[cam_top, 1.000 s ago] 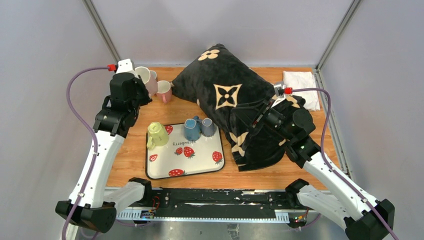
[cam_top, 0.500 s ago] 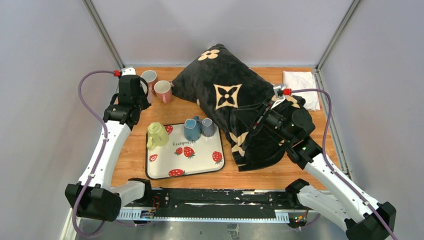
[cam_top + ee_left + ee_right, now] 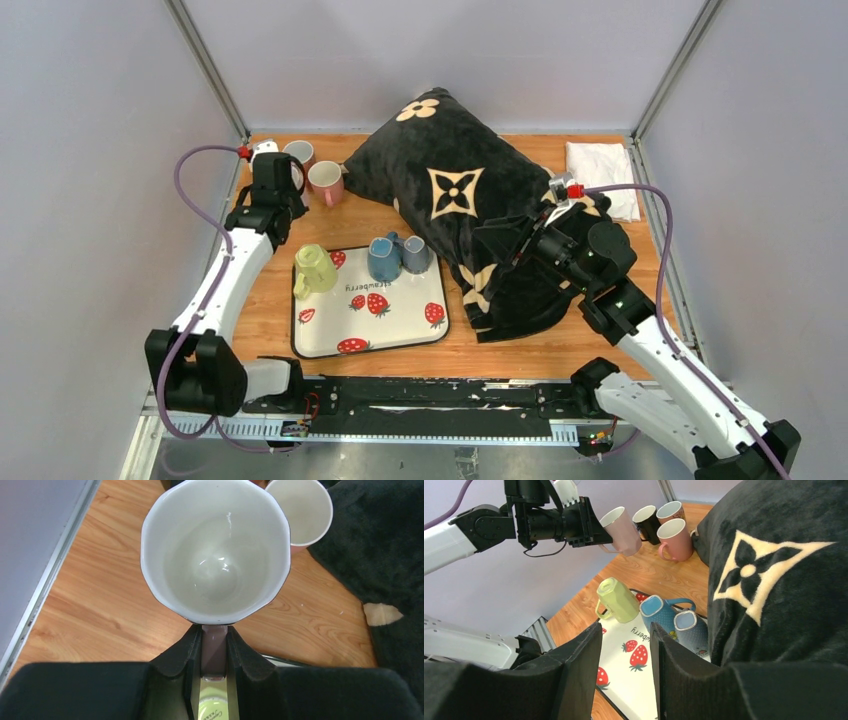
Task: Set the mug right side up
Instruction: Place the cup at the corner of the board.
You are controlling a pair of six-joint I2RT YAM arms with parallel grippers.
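Note:
My left gripper [image 3: 215,635] is shut on the handle of a pale pink mug [image 3: 216,550], whose white inside faces the wrist camera. In the right wrist view this mug [image 3: 621,530] hangs tilted above the table's back left, mouth up and toward the gripper. From above, the left gripper [image 3: 288,188] covers most of it. My right gripper [image 3: 626,640] is open with nothing between its fingers. It hovers at the edge of the black pillow [image 3: 450,180], right of the tray, and shows in the top view too [image 3: 525,235].
A strawberry tray [image 3: 400,325] carries a green mug [image 3: 313,268] and two blue mugs [image 3: 384,258] [image 3: 416,253], bases showing. A pink mug [image 3: 674,540], a black mug [image 3: 646,522] and a peach mug [image 3: 669,511] stand upright at back left. A white cloth [image 3: 603,165] lies back right.
The left arm has lowered the held mug, so the wrist now covers it from above. The right arm has shifted slightly to the right.

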